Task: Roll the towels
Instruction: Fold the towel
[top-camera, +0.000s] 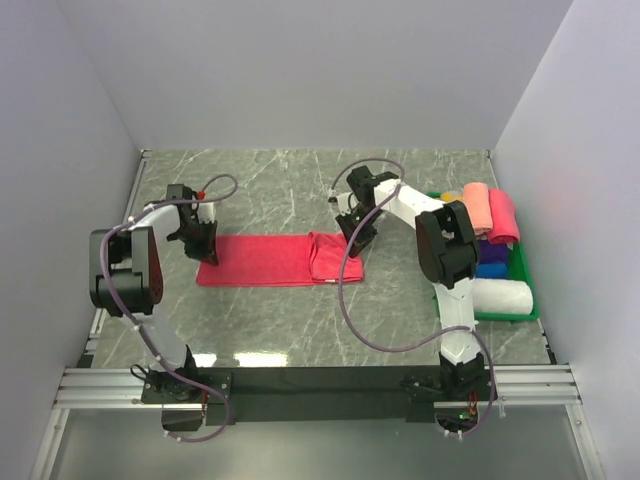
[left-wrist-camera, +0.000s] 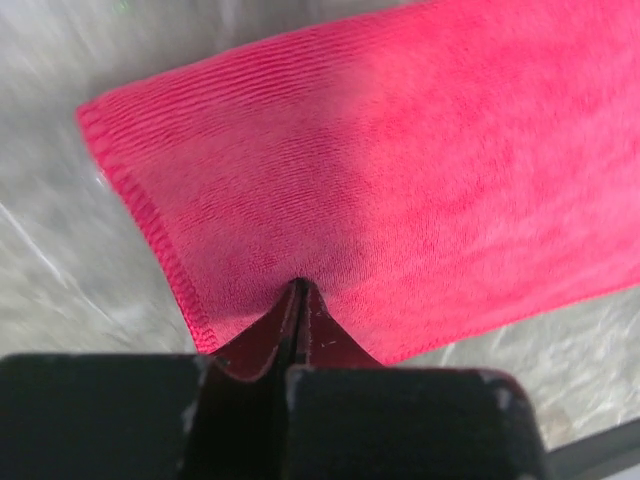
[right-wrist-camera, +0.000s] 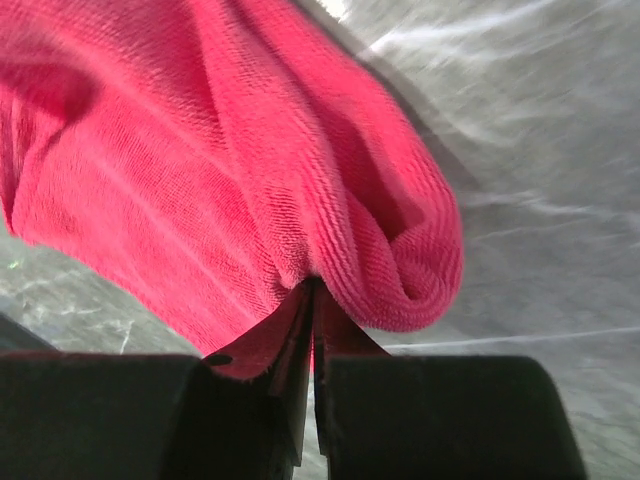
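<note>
Both arms (top-camera: 125, 270) (top-camera: 445, 245) reach down | left fingers (left-wrist-camera: 330, 345), right fingers (right-wrist-camera: 265, 345) pinch red towel (top-camera: 260, 260) ends

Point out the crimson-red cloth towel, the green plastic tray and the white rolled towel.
crimson-red cloth towel (top-camera: 258, 260): top view, flat middle section.
green plastic tray (top-camera: 508, 317): top view, near rim.
white rolled towel (top-camera: 500, 295): top view, middle of roll.

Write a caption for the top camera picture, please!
The left gripper and right gripper each pinch one end of the red towel on the table, beside a green bin of rolled towels.
</note>
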